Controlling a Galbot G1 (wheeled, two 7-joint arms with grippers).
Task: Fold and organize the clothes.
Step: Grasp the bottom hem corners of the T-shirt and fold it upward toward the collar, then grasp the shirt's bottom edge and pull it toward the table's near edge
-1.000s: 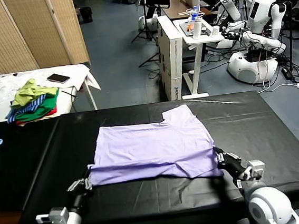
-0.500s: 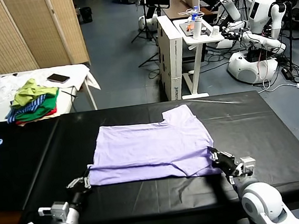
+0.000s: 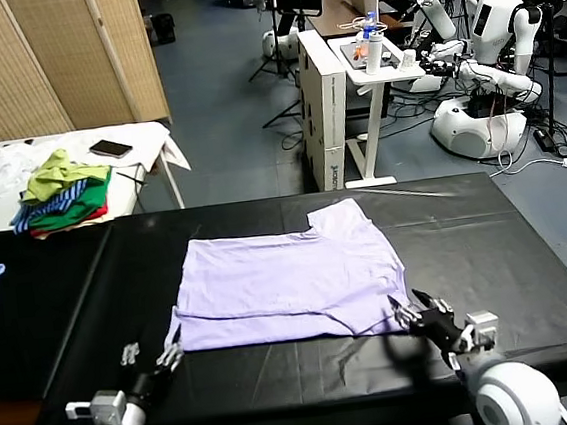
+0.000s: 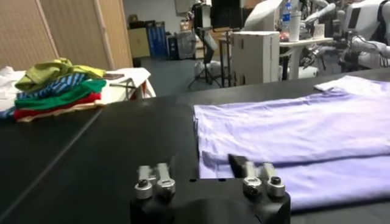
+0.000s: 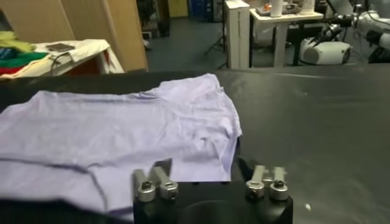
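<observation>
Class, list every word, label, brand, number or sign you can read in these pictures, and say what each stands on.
None can be read.
White cabinet beyond the table: small dark marks low on its side, too small to read.
Lavender T-shirt: no print or label shows.
Garment pile and phone: no text visible.

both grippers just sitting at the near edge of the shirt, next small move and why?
Probably lift both arms clear and back. The left gripper and right gripper stand open at the near corners of the lavender T-shirt, holding nothing. Its near strip already lies folded over on the black table, so that fold looks done; the sleeve at the far edge remains to fold.
</observation>
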